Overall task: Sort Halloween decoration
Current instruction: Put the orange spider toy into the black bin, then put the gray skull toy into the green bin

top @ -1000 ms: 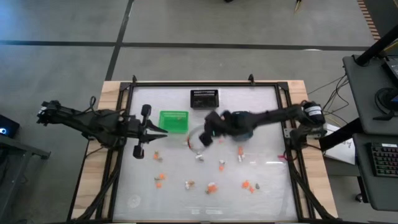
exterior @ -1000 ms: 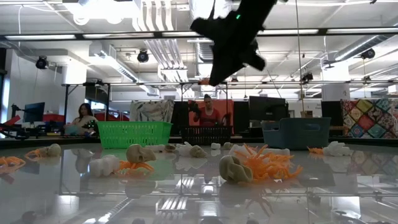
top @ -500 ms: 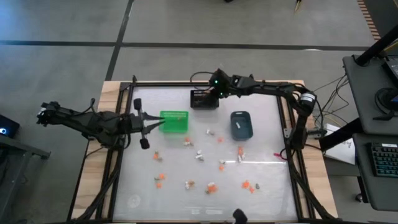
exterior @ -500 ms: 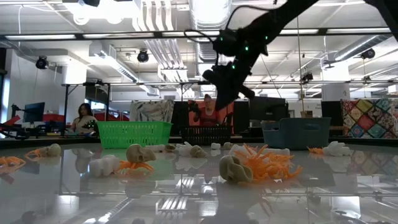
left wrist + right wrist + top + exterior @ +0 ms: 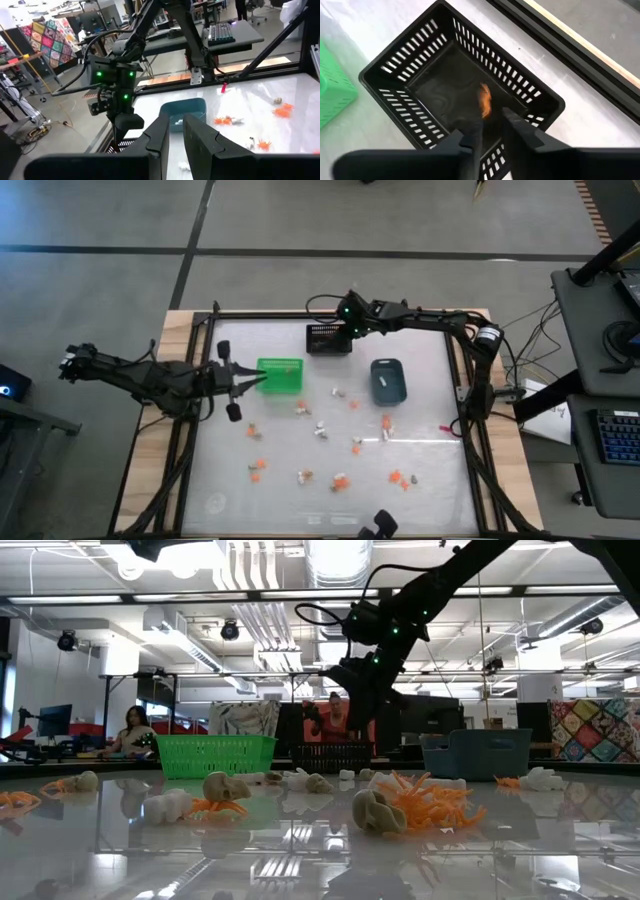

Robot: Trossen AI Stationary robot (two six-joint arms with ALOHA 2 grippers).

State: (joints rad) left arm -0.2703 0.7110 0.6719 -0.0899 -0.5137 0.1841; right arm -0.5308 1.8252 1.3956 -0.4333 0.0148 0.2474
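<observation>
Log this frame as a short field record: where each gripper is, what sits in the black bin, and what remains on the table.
right gripper: above the black mesh bin, fingers slightly apart, holding nothing
bin contents: one orange trinket, blurred
left gripper: beside the green bin, holding nothing visible
blue-grey bin: right of centre
unsorted: scattered trinkets on the table
</observation>
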